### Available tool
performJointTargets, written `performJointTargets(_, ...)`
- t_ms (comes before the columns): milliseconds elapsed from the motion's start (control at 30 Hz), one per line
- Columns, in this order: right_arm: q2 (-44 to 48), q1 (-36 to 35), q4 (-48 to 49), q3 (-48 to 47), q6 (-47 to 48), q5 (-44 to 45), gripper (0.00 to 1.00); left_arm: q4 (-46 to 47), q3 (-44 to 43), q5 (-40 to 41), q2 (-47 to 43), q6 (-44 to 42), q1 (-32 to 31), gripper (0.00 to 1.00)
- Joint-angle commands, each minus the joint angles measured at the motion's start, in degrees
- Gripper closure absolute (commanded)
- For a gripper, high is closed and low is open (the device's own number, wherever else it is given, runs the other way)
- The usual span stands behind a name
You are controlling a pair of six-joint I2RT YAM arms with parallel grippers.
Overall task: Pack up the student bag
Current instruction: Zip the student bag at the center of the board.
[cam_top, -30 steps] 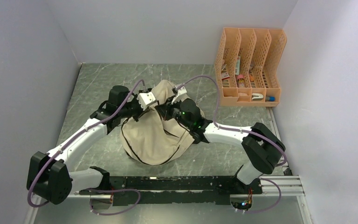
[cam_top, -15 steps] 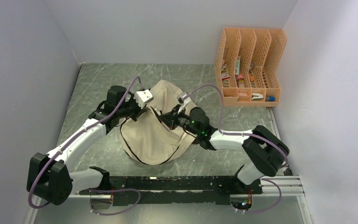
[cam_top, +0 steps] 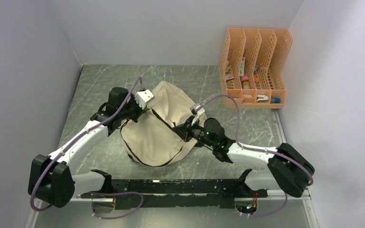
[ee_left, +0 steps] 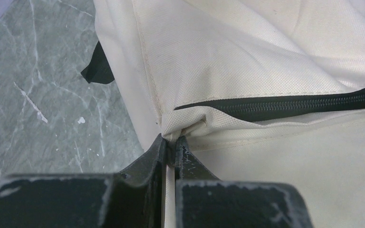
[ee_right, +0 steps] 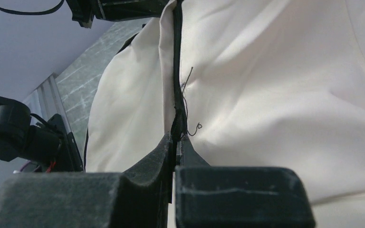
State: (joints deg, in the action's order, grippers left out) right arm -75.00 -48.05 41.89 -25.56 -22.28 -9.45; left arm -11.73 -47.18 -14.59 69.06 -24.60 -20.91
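The beige student bag (cam_top: 154, 137) lies in the middle of the marble table, its black zipper (cam_top: 166, 123) running across the top. At the bag's upper left corner my left gripper (cam_top: 139, 112) is shut on a fold of cream fabric (ee_left: 183, 127) just at the zipper's end (ee_left: 285, 105). My right gripper (cam_top: 185, 130) is at the bag's right side, shut on the black zipper line (ee_right: 177, 71); what sits between its tips (ee_right: 176, 138) looks like the zipper pull. A loose black thread (ee_right: 190, 128) curls beside them. The bag's inside is hidden.
An orange perforated file organizer (cam_top: 254, 66) stands at the back right with small items in its slots. White walls close in the table on the left, back and right. A black strap end (ee_left: 97, 71) sticks out from under the bag.
The right gripper has travelled right and toward the near edge along the zipper, its arm swinging out to the right. The bag is about as wide as before. The left gripper kept its hold, shifting slightly left.
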Motion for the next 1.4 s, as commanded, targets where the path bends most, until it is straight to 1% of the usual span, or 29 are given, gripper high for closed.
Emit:
performJointTargets(0, 6.7, 0.0, -7.3, 4.0, -1.8, 2.8, 1.00, 4.9, 0.1, 11.1, 0.3, -2.0, 3.0, 0.95)
performJointTargets(200, 14.4, 0.0, -18.9, 6.2, -3.8, 9.2, 1.00, 5.3, -0.6, 11.8, 1.5, -1.8, 3.0, 0.95)
performJointTargets(300, 16.5, 0.0, -23.1, 6.9, -4.5, 11.7, 1.00, 5.3, -0.7, 12.2, 2.1, -1.9, 3.0, 0.95)
performJointTargets(400, 17.3, 0.0, -25.9, 7.2, -5.0, 11.9, 1.00, 5.3, -0.9, 12.9, 2.6, -2.2, 3.1, 0.95)
performJointTargets(567, 15.5, 0.0, -27.1, 8.0, -5.6, 8.3, 1.00, 5.2, -1.2, 14.5, 3.1, -2.9, 3.2, 0.95)
performJointTargets(667, 11.7, 0.0, -27.3, 7.6, -4.7, 3.8, 1.00, 5.2, -1.2, 14.5, 3.4, -2.9, 3.4, 0.95)
performJointTargets(800, 6.5, -0.1, -29.1, 5.8, -4.1, 1.4, 1.00, 5.1, -1.4, 14.5, 3.6, -2.9, 3.7, 0.95)
performJointTargets(900, 5.1, -0.1, -30.1, 5.5, -4.5, 3.0, 1.00, 5.3, -1.3, 14.5, 3.5, -2.9, 4.0, 0.95)
performJointTargets(933, 5.3, -0.1, -30.4, 5.7, -4.7, 4.0, 1.00, 5.4, -1.2, 16.0, 3.5, -2.9, 4.1, 0.95)
performJointTargets(1100, 8.4, -0.1, -31.2, 6.9, -5.6, 8.6, 1.00, 5.6, -1.2, 16.4, 3.8, -2.7, 4.5, 0.95)
performJointTargets(1167, 10.0, 0.0, -31.6, 7.4, -6.2, 11.3, 0.97, 5.6, -1.2, 15.8, 3.9, -2.6, 4.6, 0.95)
performJointTargets(1267, 12.4, 0.0, -30.1, 7.9, -6.1, 12.7, 0.94, 5.8, -1.3, 12.5, 4.1, -2.7, 4.6, 0.95)
performJointTargets(1367, 14.3, 0.0, -27.0, 7.6, -5.3, 13.0, 0.91, 6.0, -1.6, 5.4, 4.3, -3.2, 4.6, 0.95)
